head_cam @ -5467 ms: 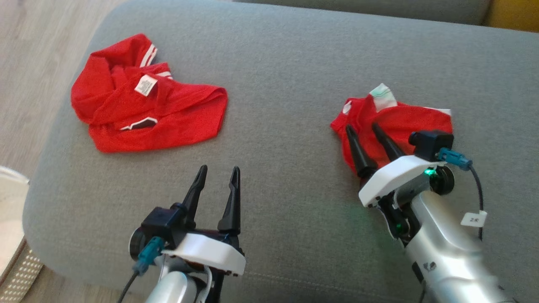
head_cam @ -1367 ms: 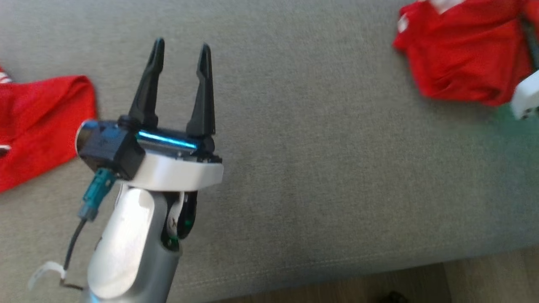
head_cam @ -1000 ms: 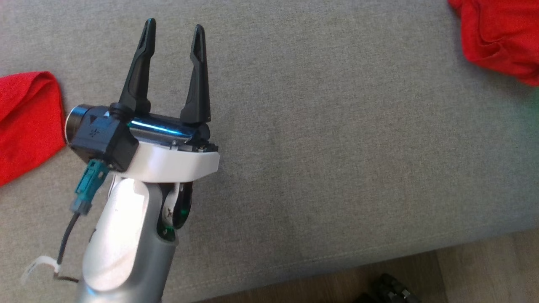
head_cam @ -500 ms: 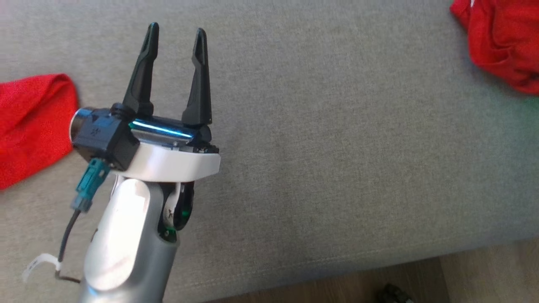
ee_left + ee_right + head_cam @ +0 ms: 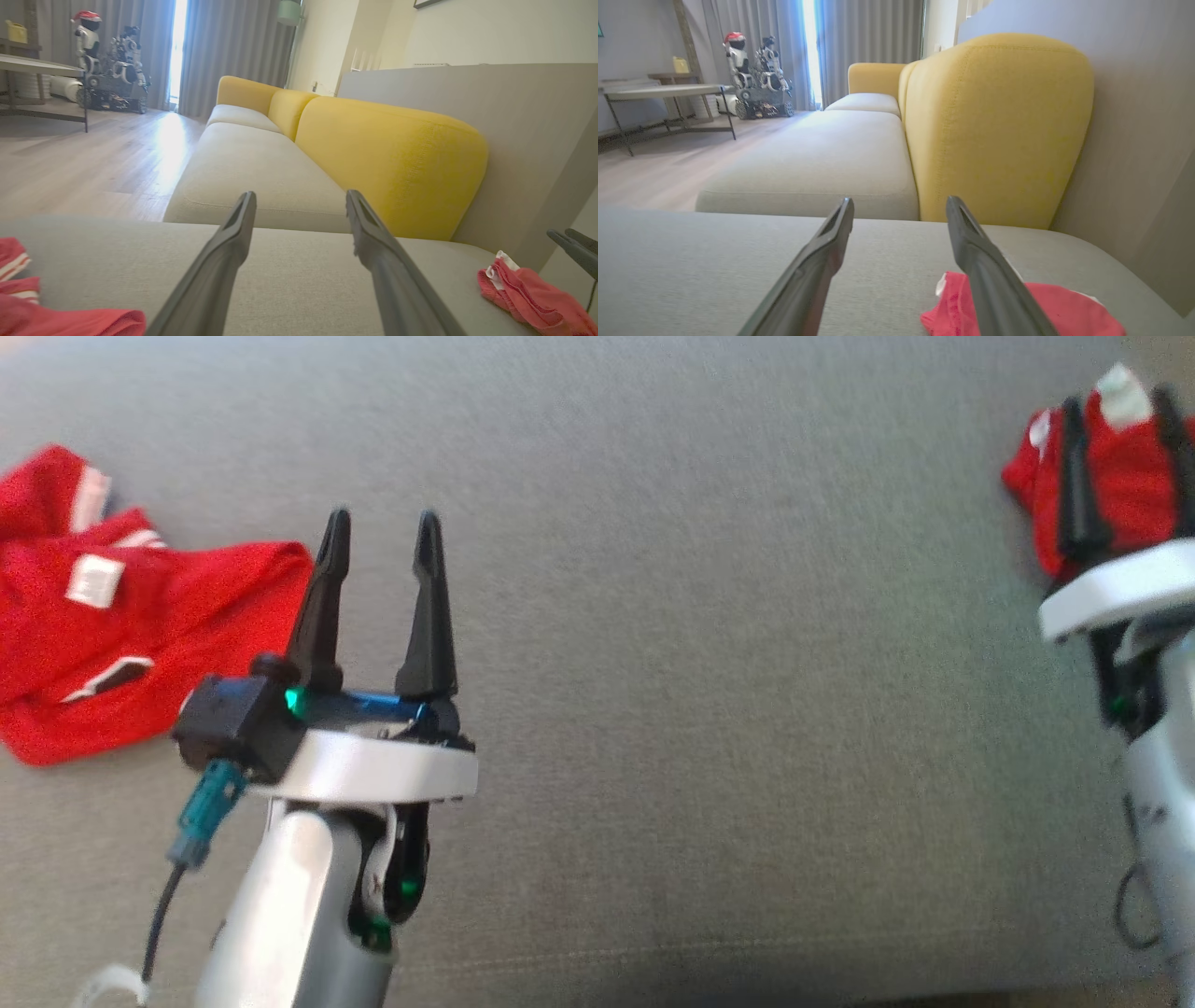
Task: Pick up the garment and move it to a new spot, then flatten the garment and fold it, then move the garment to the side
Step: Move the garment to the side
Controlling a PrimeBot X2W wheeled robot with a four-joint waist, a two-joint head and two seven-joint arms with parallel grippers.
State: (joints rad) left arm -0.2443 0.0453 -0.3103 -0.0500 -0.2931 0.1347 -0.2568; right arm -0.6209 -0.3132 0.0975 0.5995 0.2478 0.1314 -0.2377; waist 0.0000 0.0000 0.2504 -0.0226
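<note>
A crumpled red garment [image 5: 159, 616] with white stripes and a white tag lies at the left on the grey cushion [image 5: 700, 663]. It also appears at the lower left as the red garment [image 5: 70, 322]. My left gripper [image 5: 381, 523] hovers just right of it, open and empty, as the left gripper [image 5: 299, 198] shows. A smaller folded red garment [image 5: 1125, 485] lies at the far right. My right gripper [image 5: 1118, 406] stands open above it, fingers apart. In the right wrist view the right gripper [image 5: 900, 205] holds nothing, and the small garment [image 5: 1041, 312] lies under its right finger.
The cushion's front edge runs along the bottom of the head view. Behind the cushion stand a yellow backrest [image 5: 387, 158], a beige sofa seat [image 5: 257, 172] and a pale wall panel [image 5: 523, 140]. A wooden floor [image 5: 70, 163] and a table [image 5: 658, 93] lie farther off.
The head camera has shifted, bringing more of the left garment and the right gripper into view. The right gripper now stands open over the small garment. The left gripper stays open.
</note>
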